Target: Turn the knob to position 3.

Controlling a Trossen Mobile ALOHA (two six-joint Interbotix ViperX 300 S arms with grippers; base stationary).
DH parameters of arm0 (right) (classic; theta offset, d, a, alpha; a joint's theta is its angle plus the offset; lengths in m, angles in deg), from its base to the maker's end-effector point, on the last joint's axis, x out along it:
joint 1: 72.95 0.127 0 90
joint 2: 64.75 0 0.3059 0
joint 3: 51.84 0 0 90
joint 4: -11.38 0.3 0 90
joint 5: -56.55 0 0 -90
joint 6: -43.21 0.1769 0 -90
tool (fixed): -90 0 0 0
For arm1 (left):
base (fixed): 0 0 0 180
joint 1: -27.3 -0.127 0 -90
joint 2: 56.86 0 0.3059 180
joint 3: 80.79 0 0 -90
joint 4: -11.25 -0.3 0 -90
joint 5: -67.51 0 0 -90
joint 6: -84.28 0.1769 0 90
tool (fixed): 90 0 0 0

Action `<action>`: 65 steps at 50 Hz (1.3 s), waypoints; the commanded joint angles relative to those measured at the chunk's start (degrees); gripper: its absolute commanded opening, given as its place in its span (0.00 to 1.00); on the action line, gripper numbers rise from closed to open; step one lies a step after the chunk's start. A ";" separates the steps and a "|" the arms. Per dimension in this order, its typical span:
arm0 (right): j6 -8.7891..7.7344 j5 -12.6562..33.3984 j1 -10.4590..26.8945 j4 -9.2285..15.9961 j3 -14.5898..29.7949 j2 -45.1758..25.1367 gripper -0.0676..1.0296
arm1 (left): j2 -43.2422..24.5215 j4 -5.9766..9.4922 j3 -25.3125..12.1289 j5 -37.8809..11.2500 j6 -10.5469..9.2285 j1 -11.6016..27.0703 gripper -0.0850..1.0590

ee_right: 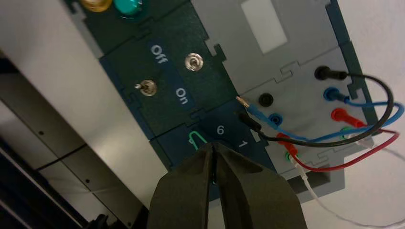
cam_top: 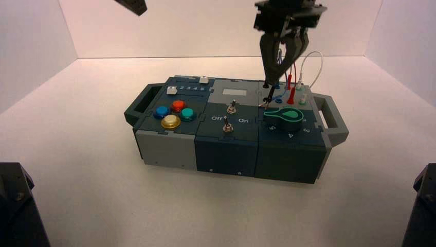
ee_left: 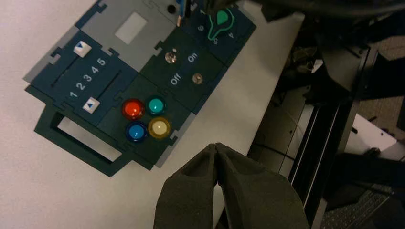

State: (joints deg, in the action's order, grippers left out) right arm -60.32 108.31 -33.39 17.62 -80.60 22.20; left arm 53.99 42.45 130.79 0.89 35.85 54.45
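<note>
**Right arm above the knob, left arm raised away**

The box (cam_top: pixel 169 149) stands on the white table (cam_top: pixel 77 170) in the middle of the high view, a handle at each end. The knob (cam_top: pixel 284 114) sits on the dark teal panel at the right end of the box, right of centre in that frame, its pointed tip toward the left. The dial digits curve below and to the right of it, and position 3 (cam_top: pixel 306 130) lies at the lower right of the knob, near the box's front edge.

The right gripper (cam_top: pixel 280 64) hangs in the upper middle-right of the high view, above the wires (cam_top: pixel 313 64) and sockets behind the knob, not touching the knob. In the right wrist view its fingers (ee_right: pixel 186 191) are pressed together with nothing between them, and only a sliver of the knob's teal outline shows just past their tips, next to the digits 6 and 1.

The left gripper (ee_left: pixel 217 149) is raised clear of the box; the high view catches only a dark piece of it at the top edge, left of centre. Its fingers (ee_left: pixel 191 191) are likewise clenched on nothing, over the table edge below the four coloured push-buttons (ee_left: pixel 145 119).
</note>
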 commanded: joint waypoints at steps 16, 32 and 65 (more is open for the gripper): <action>2.90 -3.87 0.44 -0.35 -2.46 1.23 0.04 | -0.62 0.18 -0.53 -0.18 -0.97 0.09 0.05; 4.83 -5.54 0.44 -0.18 -2.55 1.14 0.04 | 0.26 0.18 1.76 2.90 -0.70 1.85 0.05; 5.36 -6.77 2.46 -0.44 -1.49 -2.11 0.04 | -0.26 0.53 3.16 5.36 -0.35 3.25 0.05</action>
State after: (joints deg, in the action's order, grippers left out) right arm -54.70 101.99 -31.46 17.27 -83.67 20.09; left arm 53.46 42.54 135.27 5.81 35.41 57.44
